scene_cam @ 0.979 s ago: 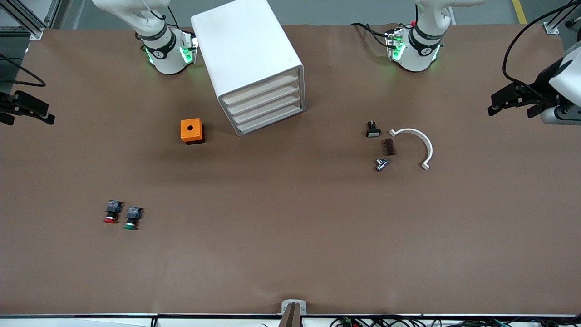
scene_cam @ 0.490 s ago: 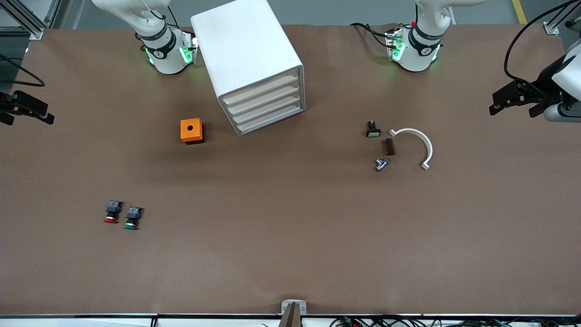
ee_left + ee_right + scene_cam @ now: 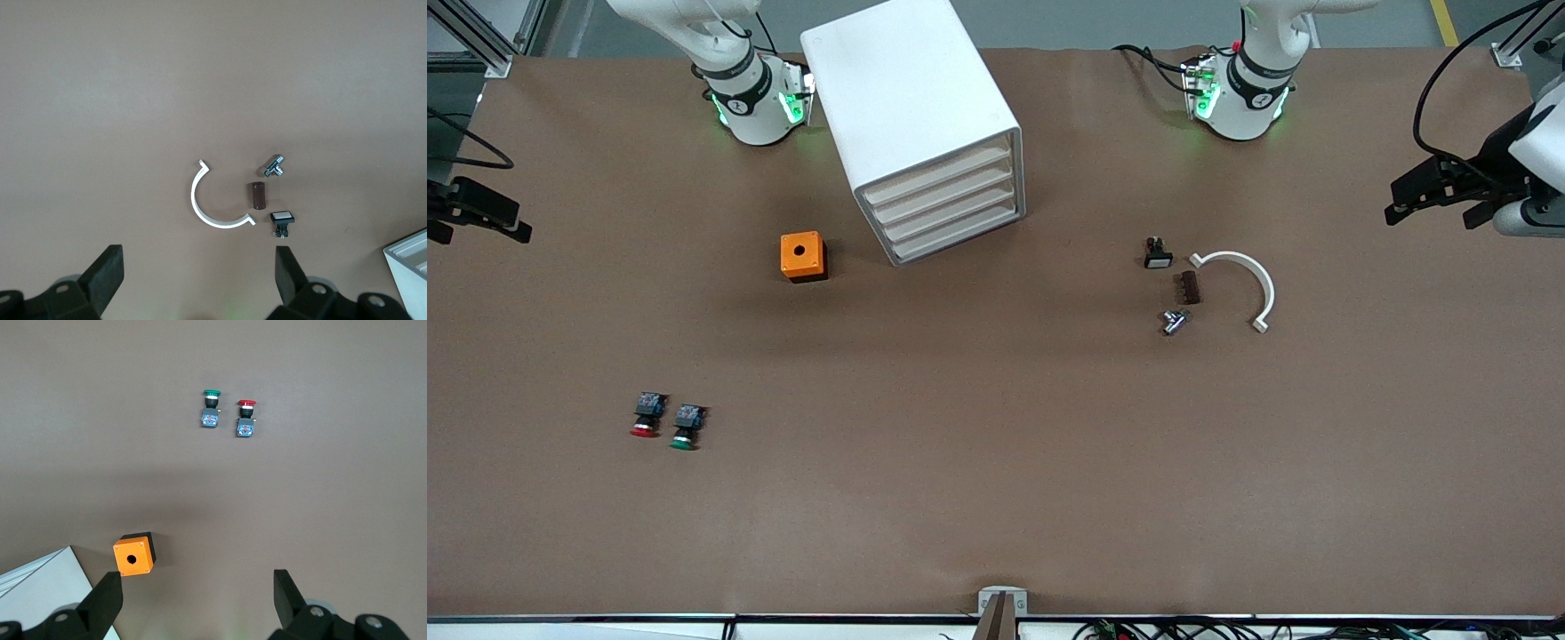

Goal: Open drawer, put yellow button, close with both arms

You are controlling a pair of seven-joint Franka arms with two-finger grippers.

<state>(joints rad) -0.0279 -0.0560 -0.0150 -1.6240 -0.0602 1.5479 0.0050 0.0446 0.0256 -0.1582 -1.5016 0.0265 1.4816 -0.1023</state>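
The white cabinet (image 3: 907, 89) stands between the two arm bases, and all four drawers sit flush. The topmost drawer (image 3: 938, 176) is shut. The yellow button is not in view anywhere. My left gripper (image 3: 1432, 191) hangs open and empty over the table's edge at the left arm's end. In the left wrist view it (image 3: 200, 280) is high over the white half ring and the small things by it. My right gripper (image 3: 480, 218) hangs open and empty over the edge at the right arm's end. In the right wrist view it (image 3: 197, 600) is near the orange cube (image 3: 134, 554).
The orange cube with a hole (image 3: 802, 256) sits beside the cabinet. A red-capped button (image 3: 646, 416) and a green-capped button (image 3: 686, 427) lie nearer the front camera. A white-capped button (image 3: 1158, 255), a brown block (image 3: 1189, 288), a metal fitting (image 3: 1173, 321) and a white half ring (image 3: 1249, 284) lie toward the left arm's end.
My left gripper has shifted slightly toward the arms' side of the table. The right gripper and everything on the table stay put.
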